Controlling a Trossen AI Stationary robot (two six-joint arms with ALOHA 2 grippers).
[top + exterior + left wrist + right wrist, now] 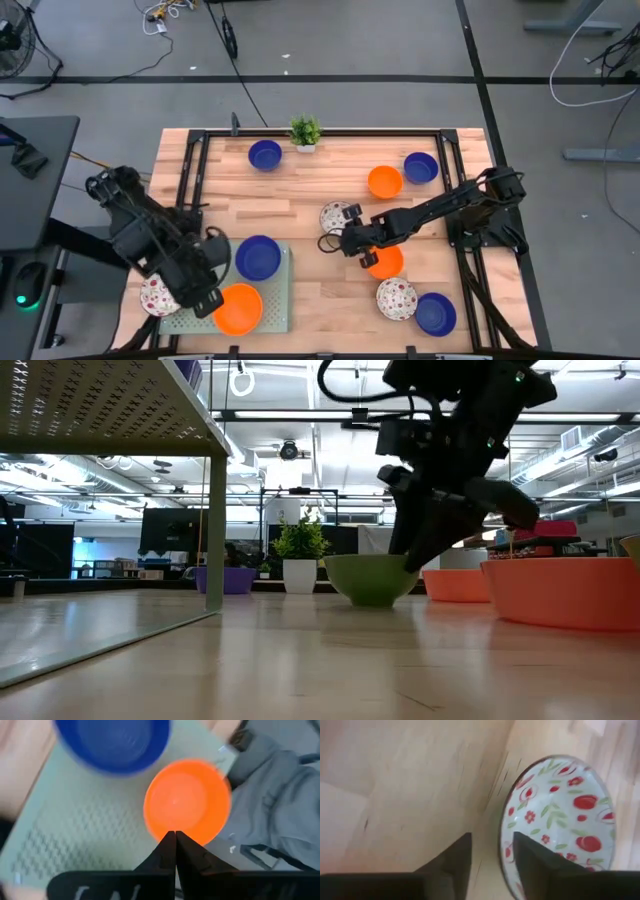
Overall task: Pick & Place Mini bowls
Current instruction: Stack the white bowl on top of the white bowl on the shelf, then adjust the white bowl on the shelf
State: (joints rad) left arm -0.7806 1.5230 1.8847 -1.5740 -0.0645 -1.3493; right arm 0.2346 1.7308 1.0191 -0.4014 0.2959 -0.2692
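A pale green perforated tray (281,300) near the table's front left holds a blue mini bowl (258,257) and an orange mini bowl (237,308). My left gripper (208,298) is shut and empty, and hangs above that orange bowl (186,802) without touching it. Mid-table, a white mini bowl with red flowers (339,216) rests on its base. My right gripper (333,243) is open at this bowl's rim (504,845), one finger over the inside and one outside on the table side. Other mini bowls lie around the table. My right gripper straddles the flowered bowl's rim (506,827) with open fingers, slanting down from the table's right. One finger (532,862) overlaps the inner wall. Whether either finger touches the bowl, I cannot tell. The bowl sits flat on the table (370,580).
An orange bowl (385,263) lies under the right arm. A flowered bowl (396,298) and a blue one (435,313) are at the front right. Orange (385,181) and blue (420,167) bowls are far right. A blue bowl (265,154) and a plant (305,130) stand at the far edge. A flowered bowl (157,295) lies left of the tray.
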